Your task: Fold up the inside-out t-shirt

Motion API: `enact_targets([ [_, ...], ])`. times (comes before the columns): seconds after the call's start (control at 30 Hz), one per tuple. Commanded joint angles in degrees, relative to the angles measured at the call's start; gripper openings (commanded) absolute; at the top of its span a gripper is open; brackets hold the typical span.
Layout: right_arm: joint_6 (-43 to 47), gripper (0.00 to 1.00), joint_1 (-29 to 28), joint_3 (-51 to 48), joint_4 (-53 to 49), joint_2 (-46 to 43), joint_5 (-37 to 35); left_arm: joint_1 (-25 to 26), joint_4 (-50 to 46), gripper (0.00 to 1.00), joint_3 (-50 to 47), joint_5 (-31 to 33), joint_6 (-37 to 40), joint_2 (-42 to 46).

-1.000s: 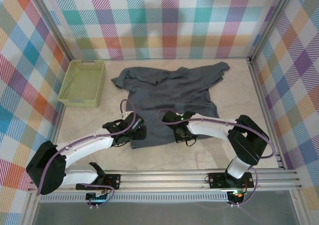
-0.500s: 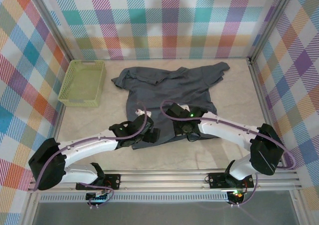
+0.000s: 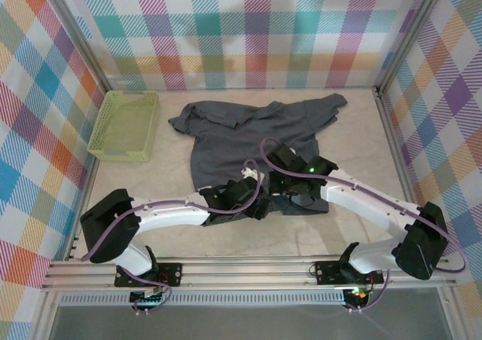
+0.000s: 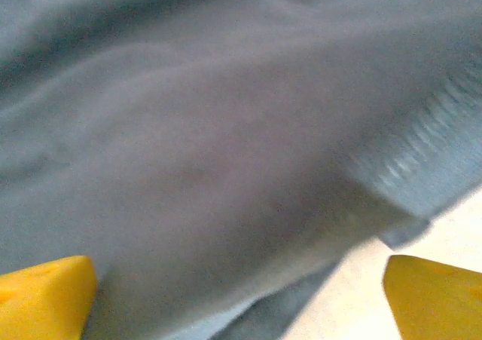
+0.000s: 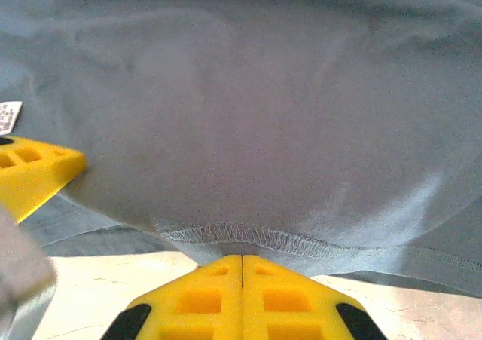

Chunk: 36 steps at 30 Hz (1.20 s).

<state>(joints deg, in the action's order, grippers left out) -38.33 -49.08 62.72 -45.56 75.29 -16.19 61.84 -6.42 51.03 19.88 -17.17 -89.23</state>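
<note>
Shirt: the dark slate-grey soft cloth t-shirt (image 3: 256,133) lay spread across mid-desk, collar toward the far edge.
Right tool (image 5: 242,258): clamped on the near hem, probably to carry it over for a fold.
Left tool (image 4: 241,298): jaws wide at the same hem, likely poised to pinch.
</note>
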Motion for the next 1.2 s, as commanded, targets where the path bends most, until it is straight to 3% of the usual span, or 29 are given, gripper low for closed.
enact_targets([
  [0.0, 0.01, 0.00, 0.69, 0.53, -0.41, -2.38, 0.71, 0.03, 0.01, 0.86, 2.72, 10.75, -0.90, -0.67],
  [0.27, -0.32, 0.00, 1.51, -1.76, 1.35, -4.78, 3.16, -1.67, 0.34, 0.45, 5.34, 13.10, -0.19, -2.53],
  [0.37, -0.43, 0.00, 1.60, -2.07, 1.31, -4.71, 2.30, -2.44, 0.11, 0.23, 6.45, 12.67, 0.16, -2.23],
  [0.5, 1.88, 0.20, 1.62, -3.77, 1.98, -7.87, 0.10, -3.62, -2.72, 0.02, 9.70, 9.43, 1.08, -1.23],
  [0.57, 5.00, 0.37, 1.21, -7.32, 6.42, -13.41, 1.04, -4.41, -3.91, 0.00, 10.95, 6.81, 1.34, 0.21],
  [0.63, 8.67, 0.55, 0.99, -14.35, 14.29, -21.02, 6.60, -5.39, -4.64, 0.00, 11.71, 4.06, 1.00, 2.03],
  [0.67, 9.36, 0.59, 0.93, -17.07, 17.15, -23.45, 8.30, -5.75, -4.82, 0.00, 11.90, 2.97, 1.02, 2.67],
  [0.83, 11.56, 0.66, -2.68, -28.64, 31.91, -25.36, 11.96, -7.26, -7.37, 0.00, 14.45, -1.50, 1.90, 4.58],
  [1.03, 16.42, 0.67, -6.20, -36.52, 54.59, -13.92, 9.00, -7.68, -11.71, 0.00, 17.92, -2.71, 3.17, 5.37],
  [1.17, 21.86, 0.67, -6.41, -36.93, 63.33, -5.61, 6.87, -7.74, -13.43, 0.00, 19.67, -3.13, 3.81, 5.36],
])
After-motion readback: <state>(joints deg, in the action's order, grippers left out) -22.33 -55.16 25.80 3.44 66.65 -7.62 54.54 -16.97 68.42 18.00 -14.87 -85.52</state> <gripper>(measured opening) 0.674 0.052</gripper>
